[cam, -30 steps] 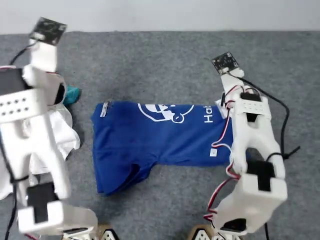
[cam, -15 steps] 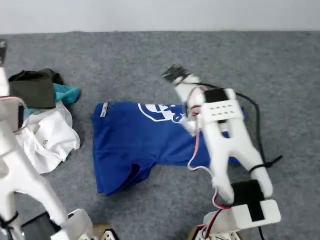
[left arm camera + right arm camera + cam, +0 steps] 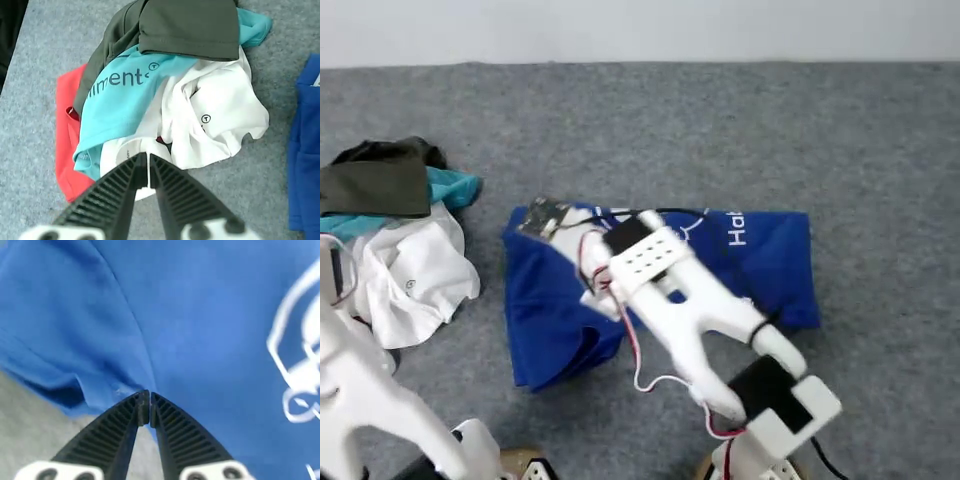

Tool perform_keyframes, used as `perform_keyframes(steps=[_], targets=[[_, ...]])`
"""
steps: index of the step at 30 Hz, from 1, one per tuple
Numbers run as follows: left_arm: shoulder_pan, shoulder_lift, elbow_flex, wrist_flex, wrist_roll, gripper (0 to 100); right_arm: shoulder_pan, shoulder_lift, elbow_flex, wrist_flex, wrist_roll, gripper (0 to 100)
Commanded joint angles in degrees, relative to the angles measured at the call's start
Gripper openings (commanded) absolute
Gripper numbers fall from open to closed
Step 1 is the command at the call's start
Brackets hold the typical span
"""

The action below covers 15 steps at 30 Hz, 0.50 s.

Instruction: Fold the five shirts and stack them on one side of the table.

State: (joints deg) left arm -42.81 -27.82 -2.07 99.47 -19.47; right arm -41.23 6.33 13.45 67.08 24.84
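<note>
Right jaws pressed together, tips over a crease in the blue shirt [image 3: 200,315]. Left jaws likewise closed, white shirt [image 3: 215,105] just beyond their tips.

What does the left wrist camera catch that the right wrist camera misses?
Left wrist view, not the right: a heap of dark green shirt, teal shirt, white shirt and red shirt. Right wrist view, not the left: the white print on the blue shirt. Both: blue shirt, grey table, a shut gripper each: left gripper, right gripper.
</note>
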Motion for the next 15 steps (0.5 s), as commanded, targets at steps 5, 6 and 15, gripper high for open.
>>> perform_keyframes(steps=[5, 6, 15], targets=[[-0.44, -5.71, 2.42, 0.97, -0.7, 2, -3.82, 7.6, -3.6, -1.01, -2.55, 0.9], [-0.44, -5.89, 2.77, 0.97, -0.7, 2, -4.18, 7.78, -3.69, 1.01, -2.55, 0.9], [-0.35, -5.63, 3.3, -0.53, -0.7, 2, -6.29, 6.99, -5.89, 9.01, -2.55, 0.9]])
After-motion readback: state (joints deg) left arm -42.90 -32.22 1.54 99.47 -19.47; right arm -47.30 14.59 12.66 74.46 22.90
